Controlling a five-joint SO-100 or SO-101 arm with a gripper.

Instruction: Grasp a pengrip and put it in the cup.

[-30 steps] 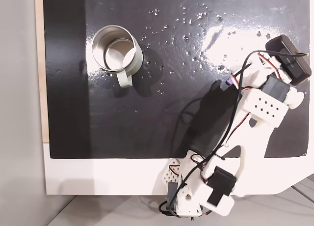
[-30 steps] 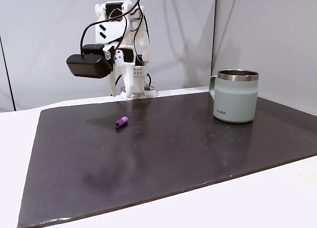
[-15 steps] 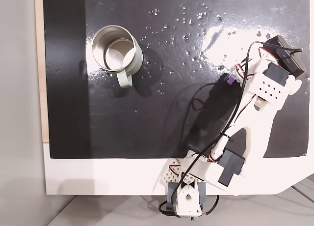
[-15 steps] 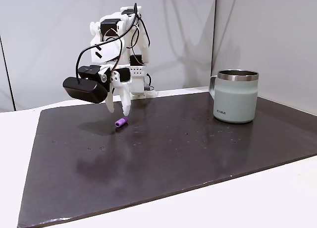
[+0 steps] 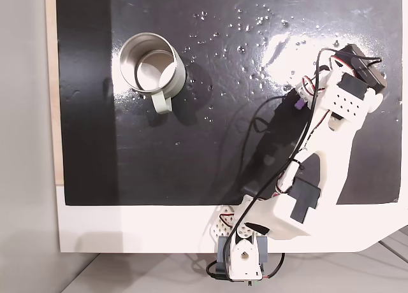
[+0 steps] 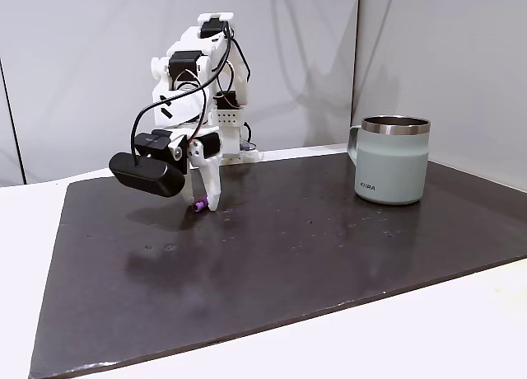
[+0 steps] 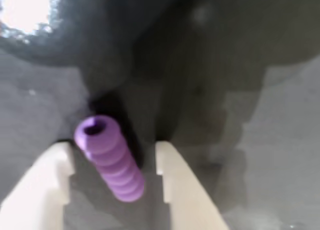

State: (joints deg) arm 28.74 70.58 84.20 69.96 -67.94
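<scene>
- In the wrist view the pengrip lies in the lower left of centre, its open end toward the upper left of the frame and its ribbed body running down to the right.
- The hand is spread apart, not clenched: its two pale fingers rise from the bottom edge of the wrist view, one on each side of the pengrip, with dark mat visible between each finger and the tube.
- The pengrip sits nearer the left finger at its open end; whether it touches that finger cannot be told.
- In a fixed view from the side, the hand reaches down to the black mat in the left-centre of the frame, and a small purple bit of the pengrip shows just beside the white fingertip.
- In a fixed view from above, the pengrip peeks out as a purple speck at the right of the frame, against the white arm.
- The cup stands upright in the upper left of that top-down view, handle pointing toward the bottom of the frame, well apart from the hand.
- From the side, the cup is at the right of the frame, on the mat.
- The mat lies on a white counter.
</scene>
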